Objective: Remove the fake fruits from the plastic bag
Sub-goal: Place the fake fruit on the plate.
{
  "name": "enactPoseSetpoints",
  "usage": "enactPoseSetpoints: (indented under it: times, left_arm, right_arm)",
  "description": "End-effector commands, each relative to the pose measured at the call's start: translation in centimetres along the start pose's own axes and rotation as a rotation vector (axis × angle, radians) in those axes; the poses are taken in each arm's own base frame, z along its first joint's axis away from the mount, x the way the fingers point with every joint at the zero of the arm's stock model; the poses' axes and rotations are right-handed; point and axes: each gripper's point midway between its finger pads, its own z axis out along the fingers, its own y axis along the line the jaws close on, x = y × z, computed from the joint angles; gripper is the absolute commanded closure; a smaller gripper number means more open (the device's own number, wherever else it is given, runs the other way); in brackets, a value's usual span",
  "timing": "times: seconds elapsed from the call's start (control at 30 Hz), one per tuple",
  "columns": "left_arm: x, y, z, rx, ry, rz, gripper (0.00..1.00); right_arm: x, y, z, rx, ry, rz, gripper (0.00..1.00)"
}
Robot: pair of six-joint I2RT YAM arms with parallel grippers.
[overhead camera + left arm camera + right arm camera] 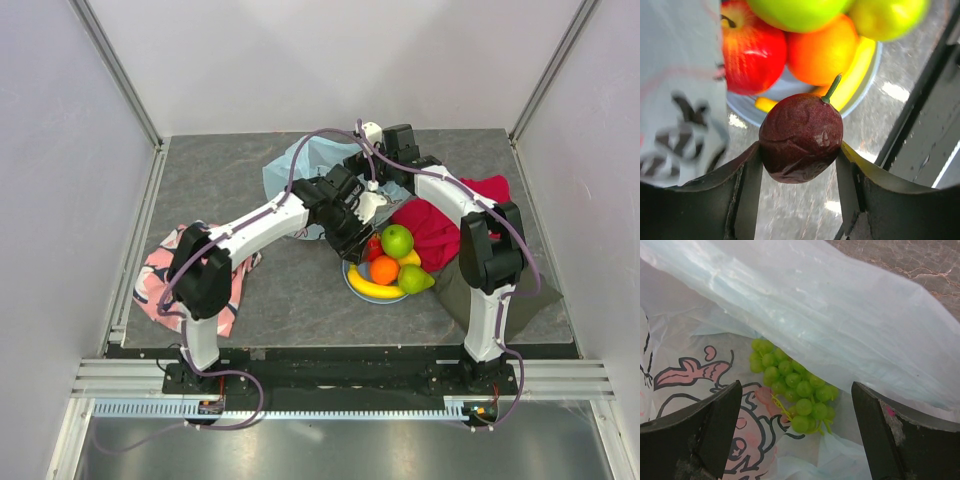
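The left hand (800, 150) grips the dark plum (801, 137) just short of the plate (745, 111), which lies straight ahead. The right hand (796, 386), wide open, faces the grape bunch (790, 382) inside the plastic bag (840, 315).

We see bright, even light; glare patches dot the table (892, 91) in the left wrist view, where the plum (801, 137) is sharp and the fruits (825, 55) behind it blur
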Motion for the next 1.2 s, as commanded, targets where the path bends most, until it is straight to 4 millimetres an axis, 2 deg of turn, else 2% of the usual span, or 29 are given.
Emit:
enactPoseSetpoints:
  times: [0.0,0.33,0.7,0.9,1.07,1.17]
  left_arm:
    - [-1.5,-0.5,1.3,0.034,-0.01,-0.108,0.57]
    - [-1.1,-2.5,3.9,0.087,0.022,-0.112,0.57]
    - [0.2,-1.6,5.2,0.031,0.057,-0.146,0.46]
    - [0.1,-1.1,5.5,0.005,0.054,-0.167,0.42]
    - [-0.2,-1.0,5.3,-0.007,0.036,-0.166,0.43]
    - [-0.2,-1.1,5.5,-0.002,0.04,-0.195,0.39]
  right_arm:
    - [-2.4,0.5,-1.8,0.015,-0.057,-0.051,0.02]
    - [-2.0,0.3,-1.4,0.011,-0.048,-0.045,0.02]
    - [-1.8,0.3,-1.1,0.006,-0.042,-0.039,0.02]
    - [-1.7,0.4,-1.2,0.006,-0.041,-0.041,0.02]
    - [-1.6,0.4,-1.2,0.009,-0.038,-0.041,0.02]
    - [-1.5,0.4,-1.1,0.006,-0.035,-0.04,0.02]
